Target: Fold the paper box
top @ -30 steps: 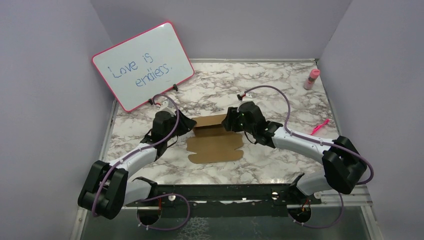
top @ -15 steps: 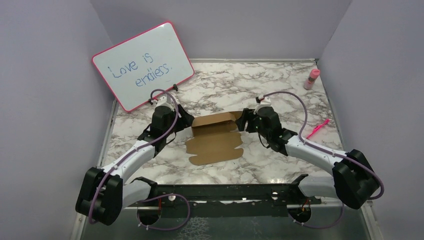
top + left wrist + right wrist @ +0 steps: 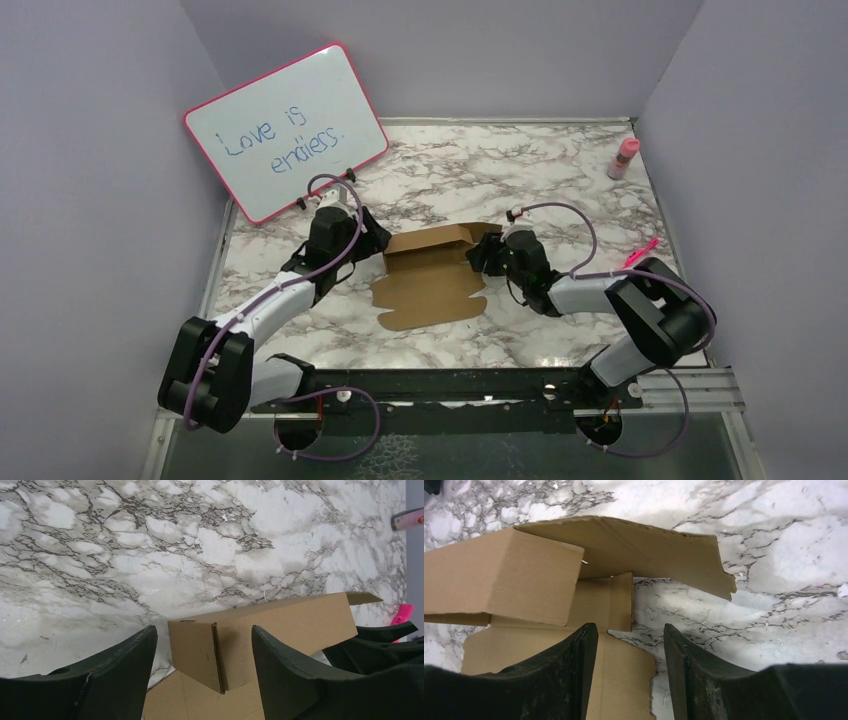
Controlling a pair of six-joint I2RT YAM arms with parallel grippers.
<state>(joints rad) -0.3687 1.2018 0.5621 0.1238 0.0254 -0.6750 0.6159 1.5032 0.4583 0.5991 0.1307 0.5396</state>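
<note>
1. Marbled grey-and-white table (image 3: 560, 170) inside lilac walls carries the paper box (image 3: 432, 265), which sits at the centre of the overhead view. Its far part is raised into a low wall, and its near panel, with a wavy edge, lies flat.
2. At the left end of that wall, the left claw (image 3: 202, 630) is spread, its fingers either side of the folded corner. No pinch on the card shows.
3. At the right end, the right claw (image 3: 630, 630) is also spread. It hovers over flat cardboard beside a loose flap and holds nothing.
4. The step in hand looks like squaring up the end walls. It would go best with both ends worked together and pressure kept along the scored creases.
5. In the right wrist view one flap splays toward the upper right. It probably needs swinging inward before the end can close.
6. The flat panel may slide on the smooth marble, so push downward as well as inward. Thin card also tends to spring back.
7. At the upper left, a pink-framed whiteboard (image 3: 287, 130) reads "Love is endless." in blue marker.
8. The box shows no print. The pink bottle (image 3: 624, 158) at the upper right is too small for any label to be read.
</note>
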